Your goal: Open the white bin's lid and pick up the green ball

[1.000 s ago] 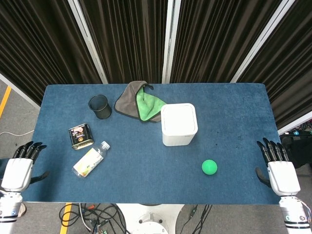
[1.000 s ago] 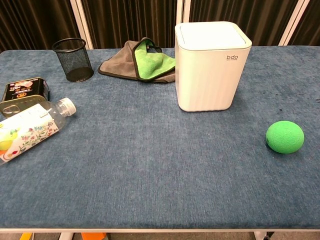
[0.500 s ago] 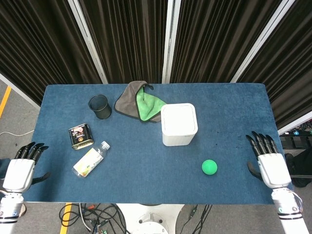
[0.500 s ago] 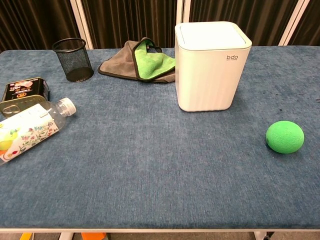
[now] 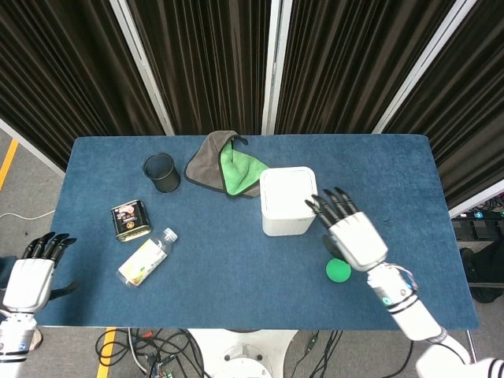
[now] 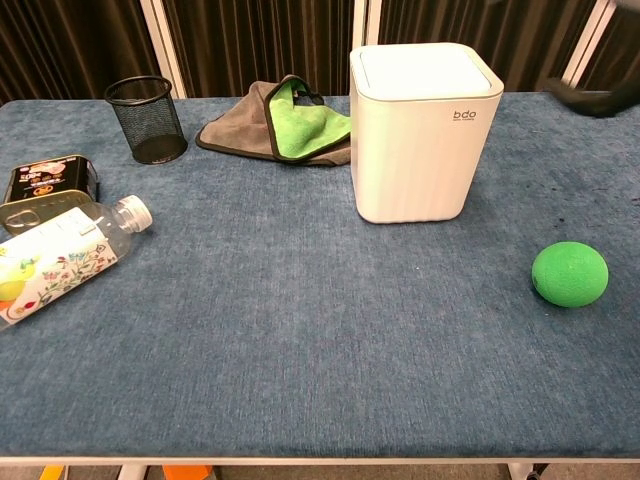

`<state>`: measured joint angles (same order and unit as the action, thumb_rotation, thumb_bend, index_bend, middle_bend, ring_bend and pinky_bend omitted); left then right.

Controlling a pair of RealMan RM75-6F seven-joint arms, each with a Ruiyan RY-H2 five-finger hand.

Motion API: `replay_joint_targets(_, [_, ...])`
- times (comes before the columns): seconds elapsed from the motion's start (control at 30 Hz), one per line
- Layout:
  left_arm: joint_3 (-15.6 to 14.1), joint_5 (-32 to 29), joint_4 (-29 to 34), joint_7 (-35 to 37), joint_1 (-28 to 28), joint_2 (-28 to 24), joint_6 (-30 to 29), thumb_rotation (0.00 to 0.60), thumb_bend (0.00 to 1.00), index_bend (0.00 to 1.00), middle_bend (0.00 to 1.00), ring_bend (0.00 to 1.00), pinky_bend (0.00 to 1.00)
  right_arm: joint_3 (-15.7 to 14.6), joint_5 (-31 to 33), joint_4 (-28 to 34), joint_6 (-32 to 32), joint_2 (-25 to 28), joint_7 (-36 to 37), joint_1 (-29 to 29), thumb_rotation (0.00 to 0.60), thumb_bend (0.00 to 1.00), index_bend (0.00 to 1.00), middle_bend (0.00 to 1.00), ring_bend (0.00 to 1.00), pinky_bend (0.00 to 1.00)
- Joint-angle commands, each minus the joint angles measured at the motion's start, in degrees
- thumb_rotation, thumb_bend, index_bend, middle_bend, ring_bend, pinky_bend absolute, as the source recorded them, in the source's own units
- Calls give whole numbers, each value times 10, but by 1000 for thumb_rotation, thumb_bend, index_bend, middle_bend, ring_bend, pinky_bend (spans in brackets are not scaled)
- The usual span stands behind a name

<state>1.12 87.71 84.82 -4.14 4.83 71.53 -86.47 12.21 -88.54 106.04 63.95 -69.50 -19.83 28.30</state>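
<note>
The white bin (image 5: 289, 200) (image 6: 424, 133) stands upright near the table's middle with its lid down. On the blue cloth to its front right lies the green ball (image 5: 338, 270) (image 6: 569, 274). My right hand (image 5: 349, 231) hovers open, fingers spread, above the table between the bin's right side and the ball, touching neither. In the chest view only a dark blurred fingertip (image 6: 592, 98) of it shows at the upper right edge. My left hand (image 5: 31, 274) hangs open off the table's front left corner, holding nothing.
A black mesh cup (image 5: 161, 172) (image 6: 147, 119) stands back left. A grey and green cloth (image 5: 223, 164) (image 6: 285, 121) lies to the bin's back left. A tin can (image 5: 130, 220) (image 6: 45, 185) and a plastic bottle on its side (image 5: 147, 256) (image 6: 55, 258) lie at the left.
My right hand has swung from beyond the table's right edge inward and up over the cloth to beside the bin. The left hand has barely shifted. Nothing on the table moved.
</note>
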Motion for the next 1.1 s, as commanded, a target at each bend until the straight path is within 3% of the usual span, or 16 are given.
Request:
replay_joint_targets(0.03, [0,0,-5,5,-2,1,-2,600,55,225,176,100,172,4,19,3,-22,-22,-16,20,600,421,0,217,0,0])
replay_joint_targets(0.83, [-2,-2,-36,42,-3,9,3,600,55,227,176,100,172,-20,103,-52,-42,-81,-71,58,600,423,0,295,0,0])
replay_joint_targets(1.1, [-3,1,-42,48,-5,10,-1,600,55,229,176,100,172,-15,73,-58,8,-82,-44,50,600,419,0,234,0,0])
